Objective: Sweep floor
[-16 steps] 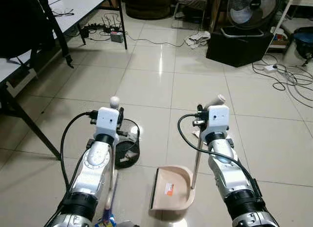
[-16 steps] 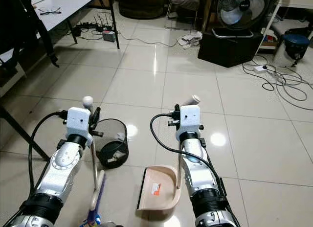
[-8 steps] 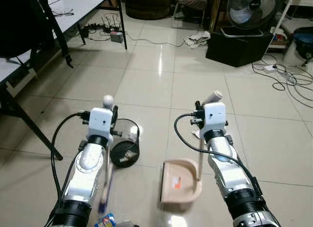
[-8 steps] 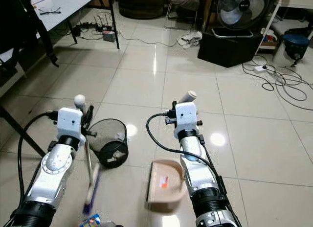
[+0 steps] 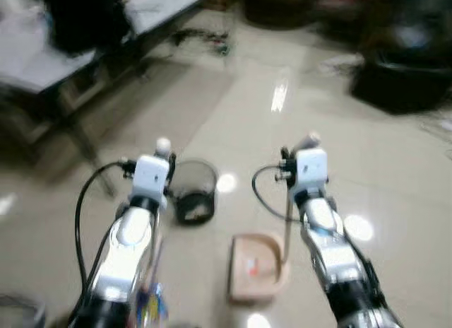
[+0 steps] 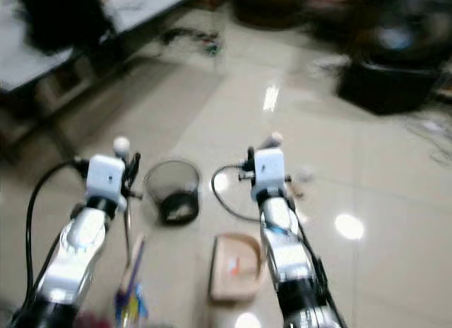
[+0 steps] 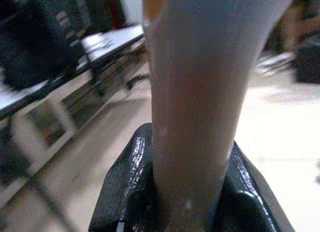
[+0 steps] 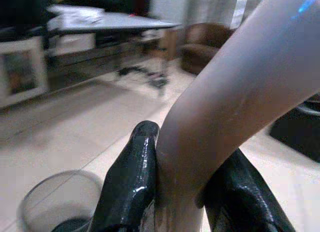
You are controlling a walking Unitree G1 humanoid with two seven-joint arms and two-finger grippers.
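On the tiled floor (image 5: 233, 123) ahead of the robot, both head views are blurred. The left claw (image 5: 164, 174) is clenched on the upright handle of the broom (image 5: 157, 218); the handle's rounded tip stands above the wrist, and the bristle end, with a blue and yellow wrapper on the floor by it, sits low beside the left forearm. In the left wrist view the black fingers (image 7: 125, 192) press against both sides of the pale shaft. The right claw (image 5: 291, 174) is clenched on the handle of the dustpan (image 5: 256, 266); the thin shaft drops from the claw to the pan, whose beige tray lies flat on the floor between the two arms, an orange mark on its face. The right wrist view shows black fingers (image 8: 131, 179) closed around the pale handle. A dark mesh wastebasket (image 5: 193, 192) stands upright on the floor just beyond the left claw, dark contents at its bottom. A counter (image 5: 92, 52) with dark legs runs along the far left.
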